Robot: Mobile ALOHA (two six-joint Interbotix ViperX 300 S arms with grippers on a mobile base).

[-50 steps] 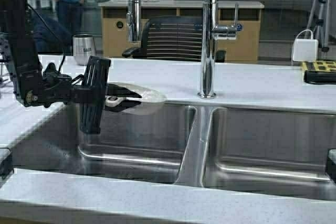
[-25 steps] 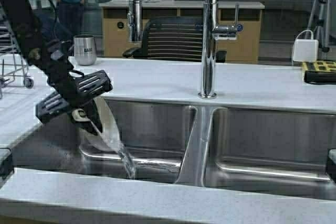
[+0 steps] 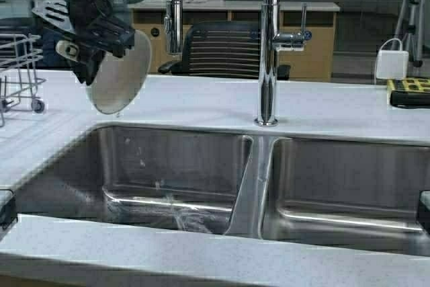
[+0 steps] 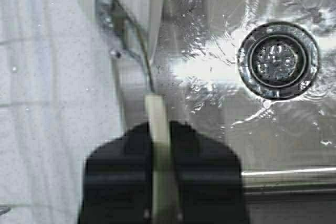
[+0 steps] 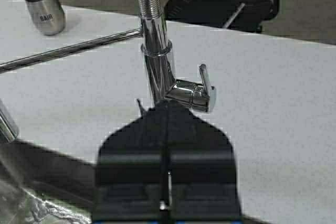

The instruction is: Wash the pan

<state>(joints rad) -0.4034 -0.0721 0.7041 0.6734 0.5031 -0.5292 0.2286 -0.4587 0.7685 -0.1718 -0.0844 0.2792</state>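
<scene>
The cream-white pan (image 3: 121, 72) hangs almost on edge, above the counter behind the left basin's far left corner. My left gripper (image 3: 86, 39) is shut on its short handle and holds it high at the upper left. In the left wrist view the cream handle (image 4: 157, 124) sits clamped between the dark jaws, with the wet basin and drain (image 4: 277, 59) below. My right gripper (image 5: 167, 111) is shut and empty, well away from the faucet. It is out of the high view.
The tall chrome faucet (image 3: 269, 45) stands behind the divider of the double steel sink (image 3: 245, 179). Water lies on the left basin floor (image 3: 181, 214). A wire rack (image 3: 17, 65) is at far left. A steel tumbler (image 5: 46, 11) stands on the counter. A power strip (image 3: 408, 92) lies at far right.
The left arm tipped the pan, poured its water into the left basin, then lifted the pan up and back above the counter. The right arm shows no change.
</scene>
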